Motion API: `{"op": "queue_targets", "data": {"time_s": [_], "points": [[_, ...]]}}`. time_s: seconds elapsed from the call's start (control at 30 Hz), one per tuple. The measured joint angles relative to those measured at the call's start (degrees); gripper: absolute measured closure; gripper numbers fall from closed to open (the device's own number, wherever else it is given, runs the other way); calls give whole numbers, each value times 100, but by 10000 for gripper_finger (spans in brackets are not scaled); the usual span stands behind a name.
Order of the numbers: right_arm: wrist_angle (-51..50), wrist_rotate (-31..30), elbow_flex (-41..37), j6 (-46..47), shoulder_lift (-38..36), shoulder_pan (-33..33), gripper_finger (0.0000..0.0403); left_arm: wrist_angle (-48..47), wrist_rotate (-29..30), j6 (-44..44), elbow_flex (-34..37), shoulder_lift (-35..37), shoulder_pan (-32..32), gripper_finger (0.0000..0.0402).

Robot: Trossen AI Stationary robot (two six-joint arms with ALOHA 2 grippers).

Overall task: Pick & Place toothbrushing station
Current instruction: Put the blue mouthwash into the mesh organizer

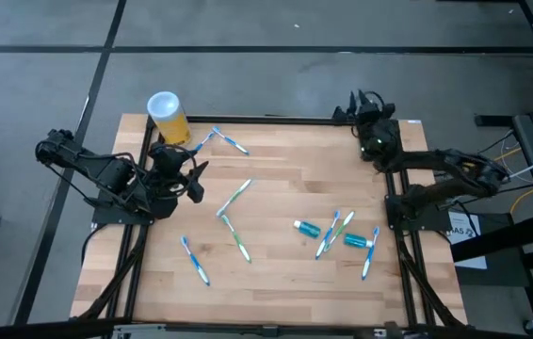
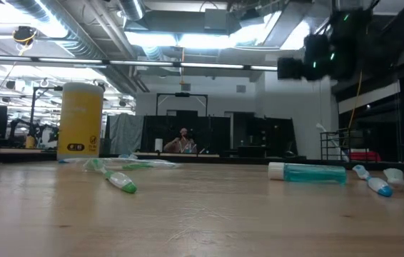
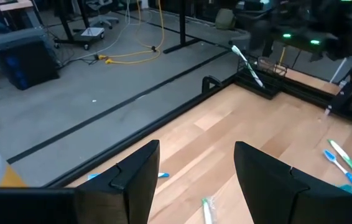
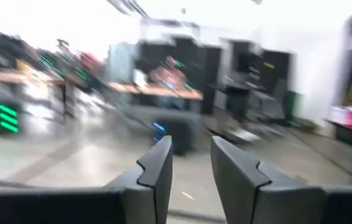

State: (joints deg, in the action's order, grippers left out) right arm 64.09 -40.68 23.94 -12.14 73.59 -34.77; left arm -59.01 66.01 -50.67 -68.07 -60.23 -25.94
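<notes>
A small dark holder, which I take for the toothbrushing station, stands at the table's far right corner with a pale toothbrush slanting up out of it. My right gripper hovers raised over that corner, open and empty, pointing out past the far edge. My left gripper hangs open above the table's left part, near the yellow cup, with nothing between its fingers. Several toothbrushes lie flat on the wood.
Two teal toothpaste tubes lie among toothbrushes at the near right. More brushes lie at the near left and by the cup. A black frame rail borders the table. A person sits far off in the room.
</notes>
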Motion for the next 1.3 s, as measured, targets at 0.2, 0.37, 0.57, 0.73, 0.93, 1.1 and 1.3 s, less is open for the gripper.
{"op": "queue_targets", "data": {"time_s": [0.2,0.37,0.57,0.73,0.93,1.1,1.3], "points": [[-854,1335,172,848,-1379,1274,291,-334,-66,-112,0,273,1,199],[-4011,2356,1494,2246,-1940,2382,293,-871,-624,-329,0,574,56,199],[-8491,1948,3742,3443,-1564,3665,301,-995,-1269,-424,0,521,334,199],[-10970,2701,4442,4878,-909,4279,307,-968,-1144,-420,0,348,267,199],[-10349,4099,4350,5030,203,4532,296,-880,-613,-409,0,269,150,199],[-10360,4709,4345,5051,1292,4401,268,-870,-622,-361,0,287,40,199],[-10138,5033,4443,5034,2093,4361,211,-869,-610,-405,0,287,-232,199]]}}
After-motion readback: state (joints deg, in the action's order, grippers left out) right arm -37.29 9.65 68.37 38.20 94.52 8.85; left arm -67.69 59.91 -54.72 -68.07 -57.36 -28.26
